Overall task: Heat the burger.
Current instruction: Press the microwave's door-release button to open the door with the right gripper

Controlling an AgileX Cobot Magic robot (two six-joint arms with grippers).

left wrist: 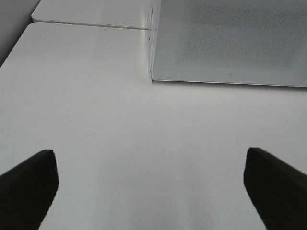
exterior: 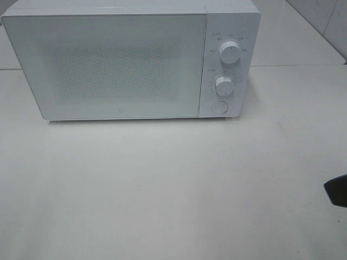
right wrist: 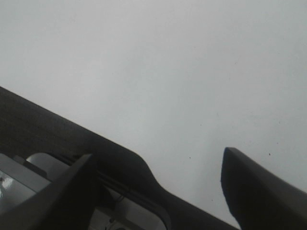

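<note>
The microwave door [exterior: 108, 65] hides its inside; the high view's edge cuts off the right tool [exterior: 337, 190].

Set on the tabletop [exterior: 162, 189], toward the far side and left of centre: microwave [exterior: 130, 62], front facing near. Door [exterior: 108, 65] across the left and middle of the front, shut flush. Control panel [exterior: 241, 76] right of the door: upper knob [exterior: 230, 53] at top, lower knob [exterior: 223, 84] below it, button [exterior: 218, 106] lowest, just beneath the lower knob. Second tabletop [exterior: 303, 38] adjoining along the far edge.
</note>
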